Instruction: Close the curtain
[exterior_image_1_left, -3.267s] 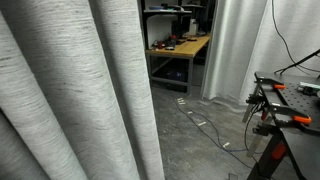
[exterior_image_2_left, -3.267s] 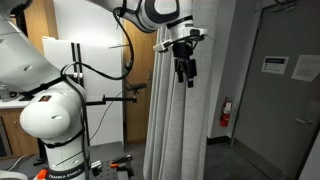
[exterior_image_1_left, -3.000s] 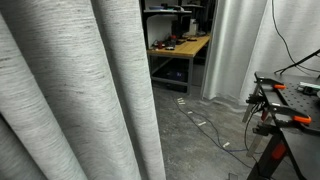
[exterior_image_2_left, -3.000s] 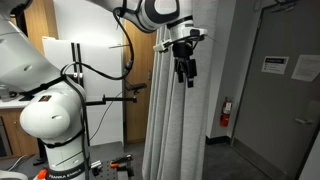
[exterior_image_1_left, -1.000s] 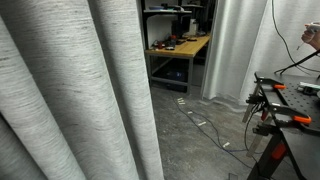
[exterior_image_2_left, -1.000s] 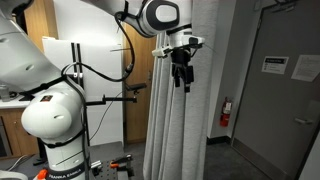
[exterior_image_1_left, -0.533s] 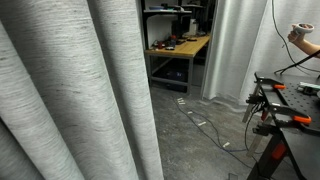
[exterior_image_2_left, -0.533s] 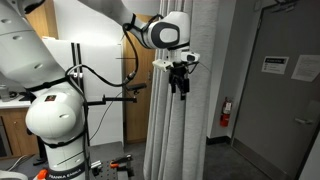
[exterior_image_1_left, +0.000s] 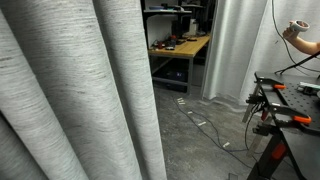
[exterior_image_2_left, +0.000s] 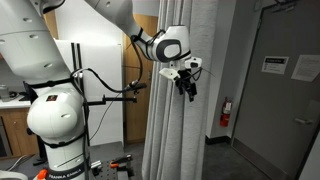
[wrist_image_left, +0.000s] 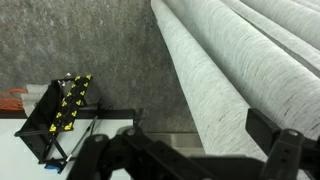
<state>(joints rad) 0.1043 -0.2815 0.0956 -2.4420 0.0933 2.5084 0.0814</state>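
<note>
Up high before the curtain (exterior_image_2_left: 168, 140), your gripper (exterior_image_2_left: 187, 84) has its fingers spread wide. Past its edge, an exterior view shows open floor (exterior_image_1_left: 200, 130); wrist view shows folds beside the fingers (wrist_image_left: 282, 150).

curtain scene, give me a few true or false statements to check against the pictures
The curtain hangs in deep vertical folds. True.
The gripper is down by the floor. False: it is high up, in front of the curtain.
A wooden-topped workbench shows beyond the curtain in an exterior view. True.
The grey door stands wide open. False: it is shut.
</note>
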